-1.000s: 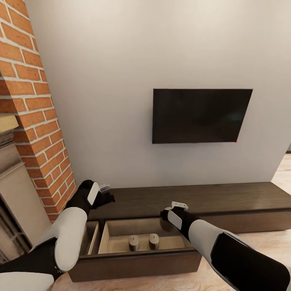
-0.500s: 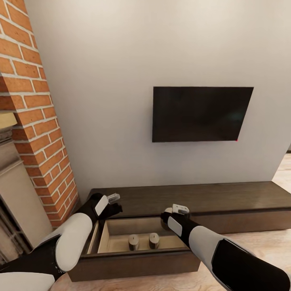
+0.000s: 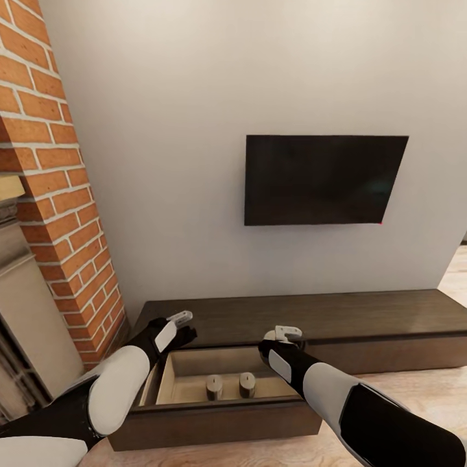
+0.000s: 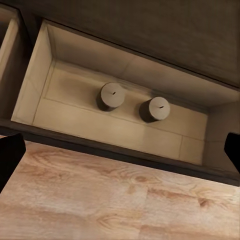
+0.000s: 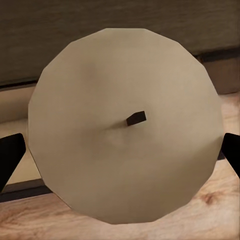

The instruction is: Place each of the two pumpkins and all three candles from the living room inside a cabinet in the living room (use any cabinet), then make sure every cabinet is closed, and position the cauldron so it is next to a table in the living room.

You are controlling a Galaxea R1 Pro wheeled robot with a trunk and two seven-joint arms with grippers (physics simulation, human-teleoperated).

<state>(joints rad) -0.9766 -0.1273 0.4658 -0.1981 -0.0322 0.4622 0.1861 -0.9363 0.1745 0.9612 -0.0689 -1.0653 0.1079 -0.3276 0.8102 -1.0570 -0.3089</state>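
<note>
the left gripper (image 3: 183,322) hovers empty, jaws apart, over the left rim of the pulled-out pale-beige drawer (image 3: 194,363) of the long dark-brown wooden cabinet (image 3: 363,318), where two stubby grey-beige candles (image 4: 111,96) stand side by side. the right gripper (image 3: 280,337), clamped on the third grey-beige candle (image 5: 125,125), hangs over the drawer's right end. to do this well, lower it upright onto bare floor beside the pair before letting go.

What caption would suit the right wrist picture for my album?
A stubby candle, wick up, held between the right gripper fingers above the open cabinet drawer.
</note>
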